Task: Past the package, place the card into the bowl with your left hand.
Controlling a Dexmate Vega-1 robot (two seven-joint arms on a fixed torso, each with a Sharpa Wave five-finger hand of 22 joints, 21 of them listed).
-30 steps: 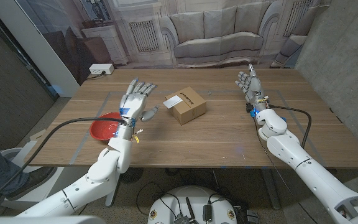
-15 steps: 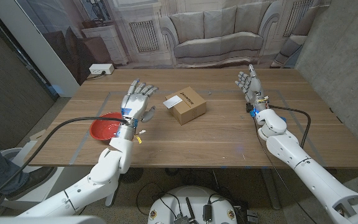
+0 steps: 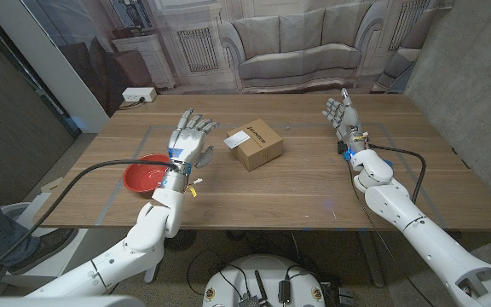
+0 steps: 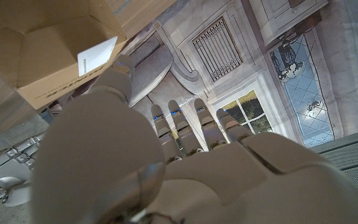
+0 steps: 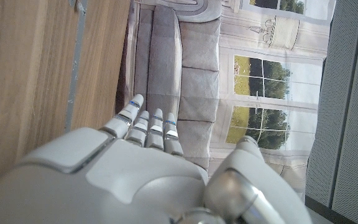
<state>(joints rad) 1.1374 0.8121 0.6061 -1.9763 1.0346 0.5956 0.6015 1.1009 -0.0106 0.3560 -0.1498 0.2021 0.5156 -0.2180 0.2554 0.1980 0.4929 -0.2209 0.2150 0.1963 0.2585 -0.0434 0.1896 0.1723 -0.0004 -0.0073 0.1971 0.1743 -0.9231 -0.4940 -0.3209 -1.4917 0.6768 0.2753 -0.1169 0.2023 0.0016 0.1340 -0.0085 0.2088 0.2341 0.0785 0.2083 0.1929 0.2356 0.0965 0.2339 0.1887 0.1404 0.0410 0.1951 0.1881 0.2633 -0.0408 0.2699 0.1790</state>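
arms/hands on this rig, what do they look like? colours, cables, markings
Both arms are glossy white rounded shells. The left hand and right hand are light grey, with thin blue bands near the fingertips. A black cable loops from each wrist, and small coloured wires show there.

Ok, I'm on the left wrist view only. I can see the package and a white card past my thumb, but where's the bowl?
Observer: The red bowl sits on the table beside your left hand, on the side away from the package.
Operator: Am I touching the card?
Observer: No. The head view shows bare table between your fingers and the card, which is at the package's left edge.
Operator: And the right hand?
Observer: The right hand is open, fingers up, well off on the package's other side.
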